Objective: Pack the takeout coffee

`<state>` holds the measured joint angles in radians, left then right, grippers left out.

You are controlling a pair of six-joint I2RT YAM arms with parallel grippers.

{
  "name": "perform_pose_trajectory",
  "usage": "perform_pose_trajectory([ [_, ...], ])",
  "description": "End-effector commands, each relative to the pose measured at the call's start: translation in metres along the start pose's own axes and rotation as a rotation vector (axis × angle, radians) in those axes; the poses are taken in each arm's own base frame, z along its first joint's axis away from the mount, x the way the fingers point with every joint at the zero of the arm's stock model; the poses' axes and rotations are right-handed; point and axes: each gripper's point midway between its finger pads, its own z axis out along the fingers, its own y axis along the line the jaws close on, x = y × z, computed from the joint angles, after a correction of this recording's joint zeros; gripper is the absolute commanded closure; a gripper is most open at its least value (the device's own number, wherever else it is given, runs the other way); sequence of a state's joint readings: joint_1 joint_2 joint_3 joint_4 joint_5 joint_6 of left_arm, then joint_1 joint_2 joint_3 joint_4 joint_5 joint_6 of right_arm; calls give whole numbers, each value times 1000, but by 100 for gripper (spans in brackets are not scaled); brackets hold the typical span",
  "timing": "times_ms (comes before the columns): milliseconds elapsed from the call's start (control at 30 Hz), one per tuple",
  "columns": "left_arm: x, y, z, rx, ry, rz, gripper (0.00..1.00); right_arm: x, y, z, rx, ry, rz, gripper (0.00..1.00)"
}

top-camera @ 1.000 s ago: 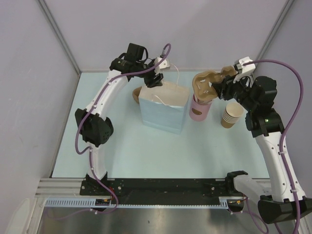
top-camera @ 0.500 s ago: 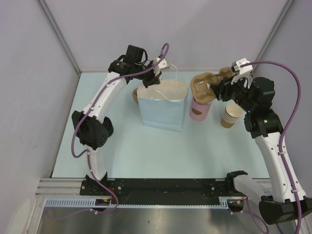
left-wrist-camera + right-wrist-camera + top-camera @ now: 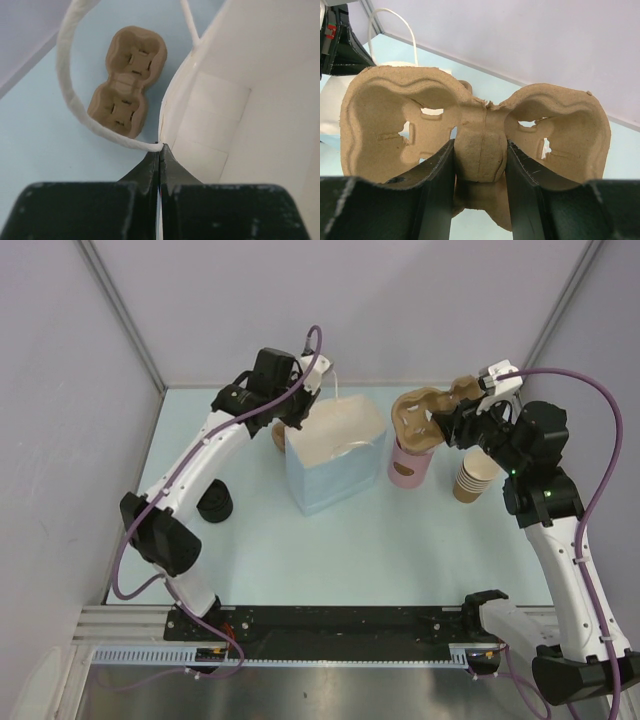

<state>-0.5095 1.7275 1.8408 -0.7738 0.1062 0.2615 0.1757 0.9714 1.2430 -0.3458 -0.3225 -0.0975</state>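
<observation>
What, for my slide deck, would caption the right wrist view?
Right claw grips a two-cup pulp carrier by its narrow middle.

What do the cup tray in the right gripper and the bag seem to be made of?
The held tray: apparently moulded paper pulp, matt brown; rough fibrous surface, ragged edges. The bag: likely paper, matt, pale blue outside, white inside; sharp creases. Its handle: perhaps twisted paper cord.
</observation>
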Motion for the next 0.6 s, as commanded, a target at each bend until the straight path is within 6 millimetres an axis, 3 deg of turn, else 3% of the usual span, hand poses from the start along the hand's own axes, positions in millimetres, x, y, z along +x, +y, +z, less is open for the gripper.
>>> perform_pose_trajectory([
  [0, -2, 16, -31, -207, -31, -179, 100, -21, 0, -6, 9, -74, -9, 69],
  [267, -7, 0, -57, -167, -95, -310, 100, -20, -1, -3, 9, -73, 1, 68],
  [400, 10, -14, -59, -120, -76, -343, 100, -27, 1, -3, -6, -96, 3, 68],
  [567, 14, -33, -79, -36, -114, -363, 99, -45, 15, -2, -86, -110, 27, 69],
])
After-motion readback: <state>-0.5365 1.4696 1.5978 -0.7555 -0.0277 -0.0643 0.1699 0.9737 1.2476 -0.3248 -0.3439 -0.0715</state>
